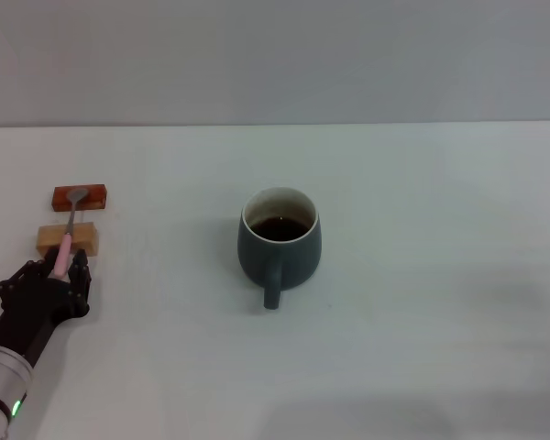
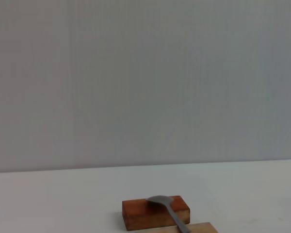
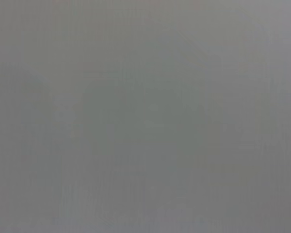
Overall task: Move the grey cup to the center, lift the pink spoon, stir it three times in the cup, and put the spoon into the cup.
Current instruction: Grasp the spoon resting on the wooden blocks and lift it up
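Observation:
The grey cup [image 1: 280, 252] stands near the middle of the white table with dark liquid inside and its handle turned toward me. At the far left the pink spoon [image 1: 67, 240] lies across two small blocks, its metal bowl [image 2: 160, 200] on the farther one. My left gripper [image 1: 64, 267] is at the near end of the spoon's pink handle, open, with a dark finger on each side of it. The right gripper is out of view; its wrist view shows only flat grey.
A red-brown block [image 1: 80, 197] carries the spoon's bowl and a tan block [image 1: 50, 240] carries its handle. The white table [image 1: 422, 321] stretches right of the cup, and a grey wall rises behind its far edge.

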You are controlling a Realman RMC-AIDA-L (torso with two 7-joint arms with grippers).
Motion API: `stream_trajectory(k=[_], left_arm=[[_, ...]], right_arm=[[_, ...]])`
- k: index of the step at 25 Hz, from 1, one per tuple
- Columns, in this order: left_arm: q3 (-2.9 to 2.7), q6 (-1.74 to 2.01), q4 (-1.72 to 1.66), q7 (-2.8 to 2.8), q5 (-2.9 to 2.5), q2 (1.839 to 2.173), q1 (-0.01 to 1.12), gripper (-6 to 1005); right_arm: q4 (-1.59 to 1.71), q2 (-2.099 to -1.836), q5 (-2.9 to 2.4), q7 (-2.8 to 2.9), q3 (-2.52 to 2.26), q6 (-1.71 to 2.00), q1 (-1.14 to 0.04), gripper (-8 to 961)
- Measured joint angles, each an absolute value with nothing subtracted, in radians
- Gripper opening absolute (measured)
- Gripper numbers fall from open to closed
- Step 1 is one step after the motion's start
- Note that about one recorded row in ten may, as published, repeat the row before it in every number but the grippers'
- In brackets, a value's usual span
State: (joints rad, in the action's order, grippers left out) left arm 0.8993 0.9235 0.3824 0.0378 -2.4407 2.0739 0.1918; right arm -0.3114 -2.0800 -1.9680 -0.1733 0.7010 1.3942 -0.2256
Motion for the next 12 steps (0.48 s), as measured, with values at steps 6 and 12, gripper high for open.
stream_trajectory(k=[6,12], left_arm=[[0.910,0.938,0.375,0.036,-2.434,2.074,0.192,257],[0.917,0.946,0.374,0.035,-2.426,2.072,0.194,205]], right_arm=[[-0.312,-2.080,-1.968,-0.173,0.701,1.394,-0.225,0],[-0.313,-2.080,-1.964,-0.173,0.701,1.394,-0.227,0]])
